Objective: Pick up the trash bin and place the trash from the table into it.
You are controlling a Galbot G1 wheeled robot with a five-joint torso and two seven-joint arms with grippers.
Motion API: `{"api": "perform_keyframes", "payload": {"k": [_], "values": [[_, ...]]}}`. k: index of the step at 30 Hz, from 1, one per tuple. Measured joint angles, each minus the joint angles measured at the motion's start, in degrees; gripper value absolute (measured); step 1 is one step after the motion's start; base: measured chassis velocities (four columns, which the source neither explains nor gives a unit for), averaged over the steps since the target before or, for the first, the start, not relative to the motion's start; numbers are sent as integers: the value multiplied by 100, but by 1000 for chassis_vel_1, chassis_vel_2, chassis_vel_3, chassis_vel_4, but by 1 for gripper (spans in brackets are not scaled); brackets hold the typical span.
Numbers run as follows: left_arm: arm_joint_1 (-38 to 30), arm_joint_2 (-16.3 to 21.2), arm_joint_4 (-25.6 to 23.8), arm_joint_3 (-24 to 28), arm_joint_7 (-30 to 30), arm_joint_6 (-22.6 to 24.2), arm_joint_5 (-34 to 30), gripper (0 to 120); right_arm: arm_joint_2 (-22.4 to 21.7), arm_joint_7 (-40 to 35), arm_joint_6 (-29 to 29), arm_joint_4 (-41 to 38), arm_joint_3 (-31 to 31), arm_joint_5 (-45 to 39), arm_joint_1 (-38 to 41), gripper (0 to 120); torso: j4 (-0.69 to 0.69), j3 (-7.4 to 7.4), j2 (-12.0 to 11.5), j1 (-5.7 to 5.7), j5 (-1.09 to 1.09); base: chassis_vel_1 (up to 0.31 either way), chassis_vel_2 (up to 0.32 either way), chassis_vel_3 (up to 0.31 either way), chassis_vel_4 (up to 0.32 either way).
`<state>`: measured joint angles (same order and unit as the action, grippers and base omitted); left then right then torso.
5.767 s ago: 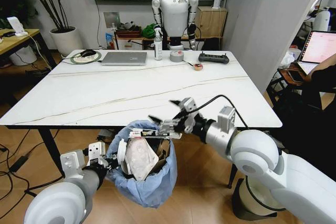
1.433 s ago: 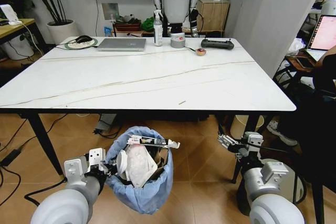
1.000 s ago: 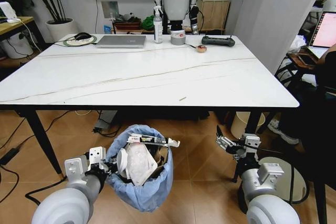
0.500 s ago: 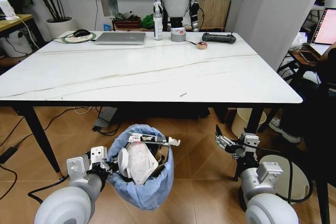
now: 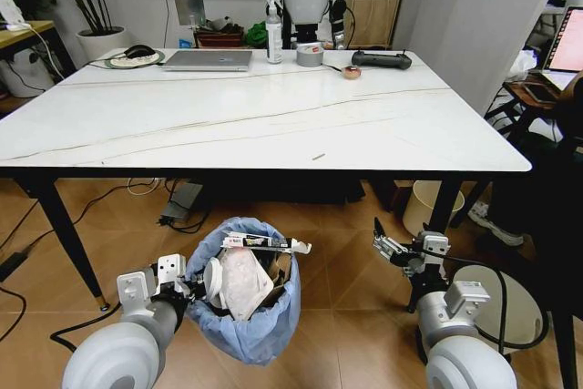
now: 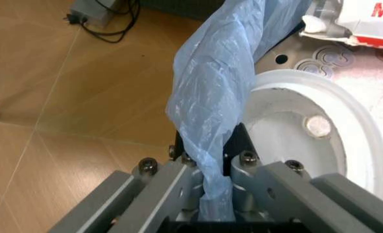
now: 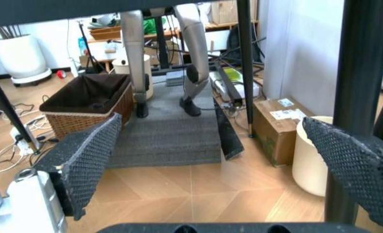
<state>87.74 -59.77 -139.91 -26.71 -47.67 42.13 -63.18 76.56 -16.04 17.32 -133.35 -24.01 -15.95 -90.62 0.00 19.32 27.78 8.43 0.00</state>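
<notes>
While the left gripper (image 5: 185,286) stays clamped on the blue plastic liner of the small round trash bin (image 5: 244,291), crumpled wrappers and white paper (image 5: 239,277) already fill it. One small scrap (image 5: 317,157) remains on the white marble-look table (image 5: 228,125). The right gripper (image 5: 394,250) hangs low beside the table leg, fingers apart and empty.

The head camera looks forward and down over the white marble-look tabletop (image 5: 273,125). The left wrist camera sits very near the crinkly light-blue plastic bag (image 6: 224,87). The right wrist camera looks low under the tabletop, and both wrist views share the brown wooden floor (image 7: 198,187).

The trash bin (image 5: 246,302), lined with a crinkly light-blue bag, hangs low in front of the bench (image 5: 182,134), its rim pinched by the left hand (image 5: 187,291). Inside it lies the trash (image 5: 244,275): crumpled white paper, torn brown cardboard and a long wrapper lying across the rim. A small scrap (image 5: 317,157) lies on the white marble-look bench top.
</notes>
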Motion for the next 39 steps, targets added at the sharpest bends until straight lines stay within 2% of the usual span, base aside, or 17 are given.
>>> {"api": "perform_keyframes", "payload": {"k": [20,39], "values": [[5,-49,-20,17,-1,0,14,0,81,19,-3,-61,3,145,-108,100,0,-299,-460,-161,0,0,0,0,0],[154,-94,193,-18,58,0,227,0,122,20,-14,-17,35,215,-118,100,0,-583,-882,-299,0,0,0,0,0]]}}
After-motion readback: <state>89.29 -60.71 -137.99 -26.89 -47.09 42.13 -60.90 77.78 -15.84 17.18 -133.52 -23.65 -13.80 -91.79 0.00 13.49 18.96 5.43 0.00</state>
